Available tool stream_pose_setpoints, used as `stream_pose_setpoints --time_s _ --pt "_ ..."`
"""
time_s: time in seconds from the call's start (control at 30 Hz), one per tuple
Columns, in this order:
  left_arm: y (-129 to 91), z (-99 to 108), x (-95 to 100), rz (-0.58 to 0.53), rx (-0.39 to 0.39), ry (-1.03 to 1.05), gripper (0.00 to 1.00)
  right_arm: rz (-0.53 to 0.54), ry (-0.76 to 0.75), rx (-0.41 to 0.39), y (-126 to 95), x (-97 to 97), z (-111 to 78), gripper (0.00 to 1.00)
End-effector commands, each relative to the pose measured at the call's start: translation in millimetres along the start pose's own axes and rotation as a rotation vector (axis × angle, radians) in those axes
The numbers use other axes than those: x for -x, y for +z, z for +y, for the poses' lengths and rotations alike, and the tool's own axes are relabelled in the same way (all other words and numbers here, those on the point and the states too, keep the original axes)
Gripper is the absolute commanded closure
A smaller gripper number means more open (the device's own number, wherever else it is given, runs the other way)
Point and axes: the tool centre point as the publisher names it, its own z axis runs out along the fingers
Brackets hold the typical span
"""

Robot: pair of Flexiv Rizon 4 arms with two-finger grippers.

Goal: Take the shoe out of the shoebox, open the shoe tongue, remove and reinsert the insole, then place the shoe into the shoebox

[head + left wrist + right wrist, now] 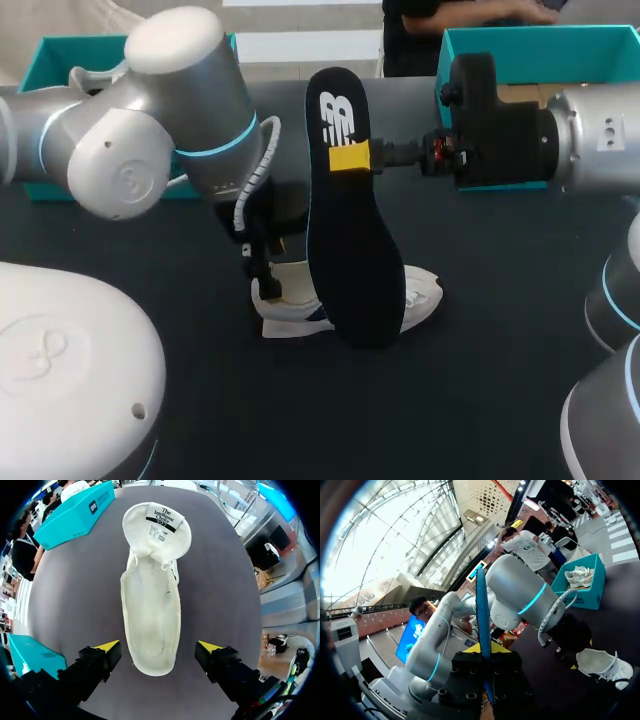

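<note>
While the right gripper is pinching the insole upright, toe end pointing down at the shoe on the table, the left gripper is hovering with fingers spread astride the heel, shoe running lengthwise ahead.

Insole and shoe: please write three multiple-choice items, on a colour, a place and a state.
1. The shoe is: A. white B. red C. black
2. The insole is: A. inside the shoe B. held by the right jaws C. lying under the shoe
3. The left jaws are: A. shut on the shoe B. shut on the insole C. open
Key: 1 A, white in the left wrist view; 2 B, its edge sits between them in the right wrist view; 3 C, both tips stand apart from the shoe.
</note>
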Motion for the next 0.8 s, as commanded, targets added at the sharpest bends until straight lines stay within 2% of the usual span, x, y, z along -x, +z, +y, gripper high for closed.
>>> stream_pose_setpoints --time_s 0.03,0.13,0.3,0.6,0.8 --pt "3.2 -9.4 12.2 0.023 -0.001 -0.011 0.0 -0.003 0.002 0.0 4.1 0.5 0.3 1.0" --pt "-1.2 -20.9 24.2 -0.012 -0.021 -0.036 0.0 -0.003 0.002 0.0 4.1 0.5 0.3 1.0" --pt "-7.1 -41.5 32.0 -0.03 -0.031 -0.024 0.0 -0.003 0.002 0.0 4.1 0.5 0.3 1.0" --pt "27.4 -62.4 43.0 -0.066 0.012 -0.03 0.0 -0.003 0.002 0.0 4.1 0.5 0.3 1.0" --pt "47.1 -65.3 48.7 -0.065 0.038 -0.053 0.1 -0.003 0.002 0.0 4.1 0.5 0.3 1.0"
